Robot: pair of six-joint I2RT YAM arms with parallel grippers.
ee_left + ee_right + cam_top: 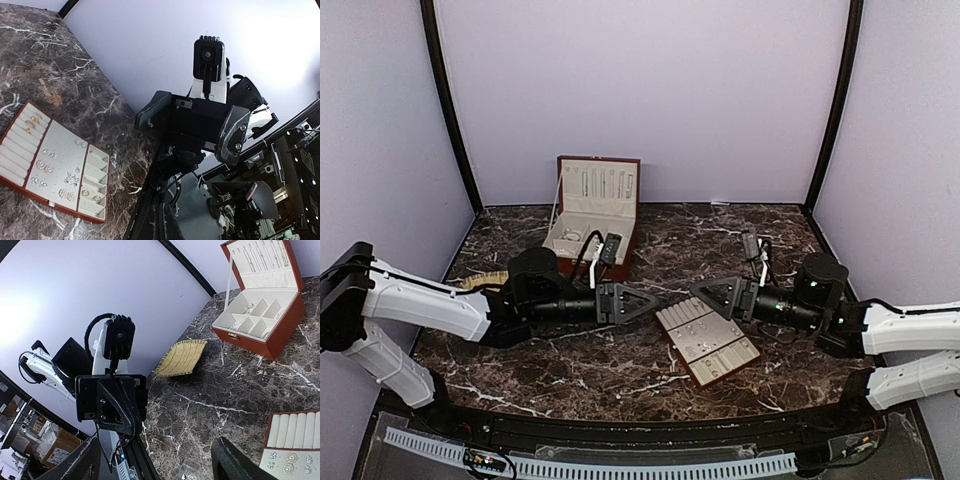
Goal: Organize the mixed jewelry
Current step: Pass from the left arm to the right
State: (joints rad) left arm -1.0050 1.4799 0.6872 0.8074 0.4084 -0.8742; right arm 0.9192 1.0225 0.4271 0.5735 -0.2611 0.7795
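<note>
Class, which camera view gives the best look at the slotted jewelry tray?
Left wrist: the tray shows nearly whole and large, its small pieces distinguishable. Top external shows it whole but small; right wrist catches only one corner.

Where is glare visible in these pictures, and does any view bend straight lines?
Left wrist view: a washed-out bright patch on the wall at upper right. Right wrist view: a similar patch at left, and the black corner post looks curved. Top external view: even light, but both corner posts bow.
</note>
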